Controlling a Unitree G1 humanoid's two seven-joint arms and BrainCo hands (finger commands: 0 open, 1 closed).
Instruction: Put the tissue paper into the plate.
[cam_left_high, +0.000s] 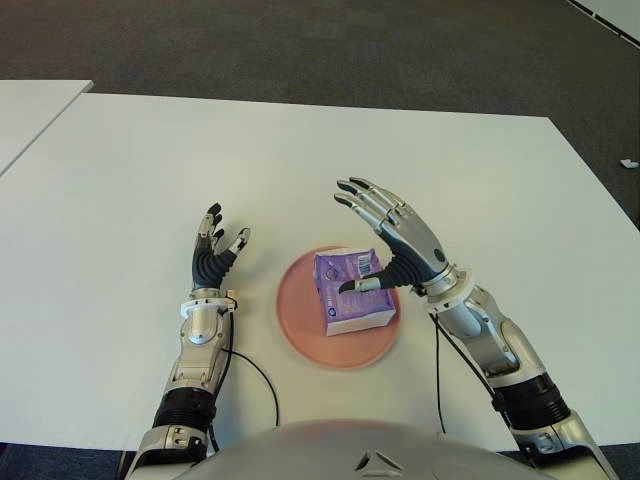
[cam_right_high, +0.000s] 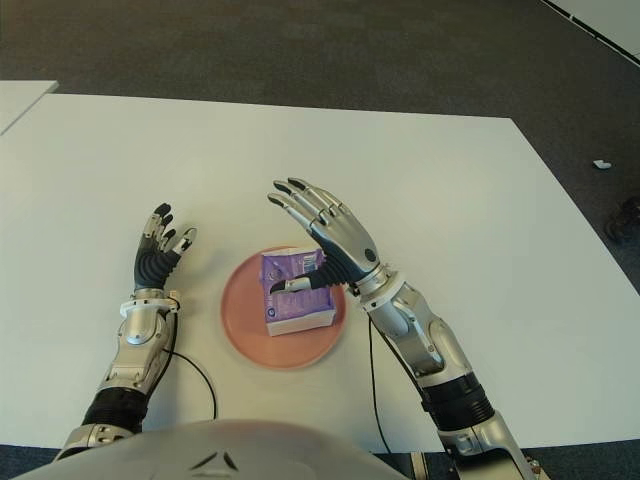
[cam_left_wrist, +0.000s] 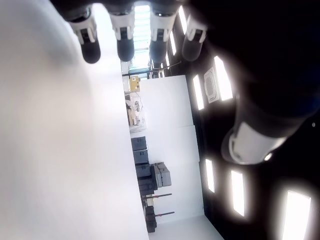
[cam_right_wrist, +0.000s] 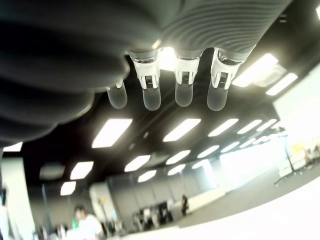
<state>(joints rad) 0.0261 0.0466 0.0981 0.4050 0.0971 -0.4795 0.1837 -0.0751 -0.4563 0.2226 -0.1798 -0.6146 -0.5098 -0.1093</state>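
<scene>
Tissue pack (cam_left_high: 350, 291) in plate (cam_left_high: 300, 325); right hand (cam_left_high: 392, 232) above, fingers spread, holding nothing.

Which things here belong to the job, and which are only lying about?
Job: tissue pack, lying in the pink plate; right hand, open beside the pack; left hand, open, left of the plate.

Lying about: white table; cable; small white scrap on the carpet.
</scene>
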